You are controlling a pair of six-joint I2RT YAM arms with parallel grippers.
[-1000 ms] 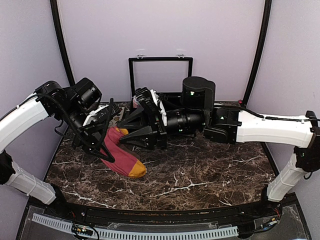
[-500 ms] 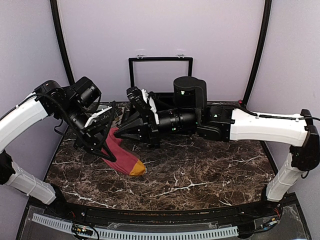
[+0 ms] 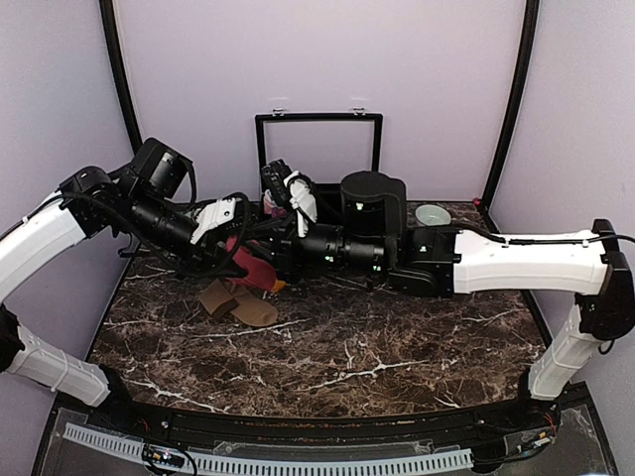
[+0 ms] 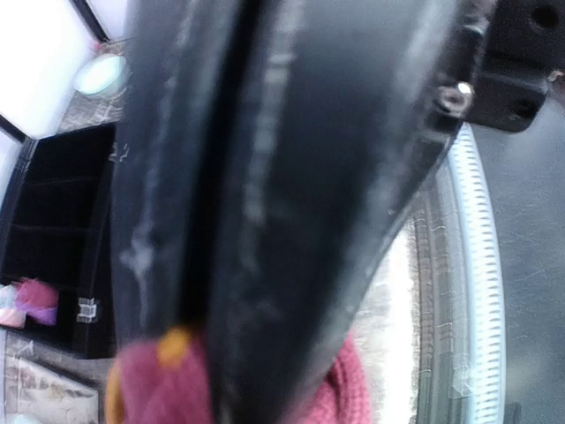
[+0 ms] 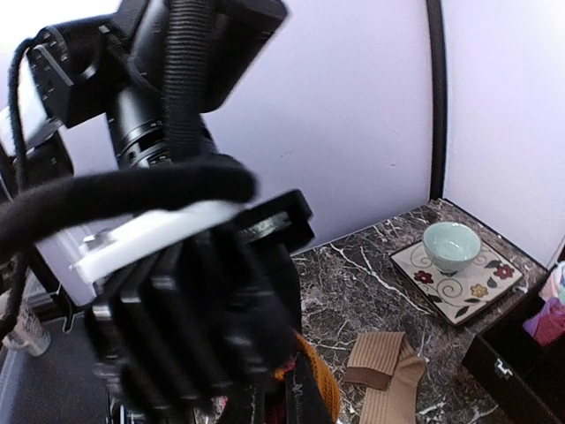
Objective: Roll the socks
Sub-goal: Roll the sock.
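The red-maroon socks (image 3: 254, 268) with the orange toe hang bunched in a bundle well above the table, left of centre. My left gripper (image 3: 238, 258) comes in from the left, its fingers close together on the maroon knit (image 4: 353, 389). From the right, my right gripper (image 3: 271, 270) is shut on the same bundle; orange toe fabric (image 5: 322, 380) bulges beside its fingertips (image 5: 300, 402). The tan-brown socks (image 3: 236, 302) lie flat on the marble below, also in the right wrist view (image 5: 388, 371). Much of the red bundle is hidden by both grippers.
A black compartment box (image 4: 53, 221) holding a pink rolled bundle (image 4: 35, 300) stands at the back. A black frame (image 3: 317, 119) rises against the rear wall. A pale green bowl (image 5: 452, 245) sits on a flowered tile (image 5: 459, 296).
Both grippers moved toward the back and lowered the red sock, bunching it. The right gripper closed on it. The tan socks now show beneath.
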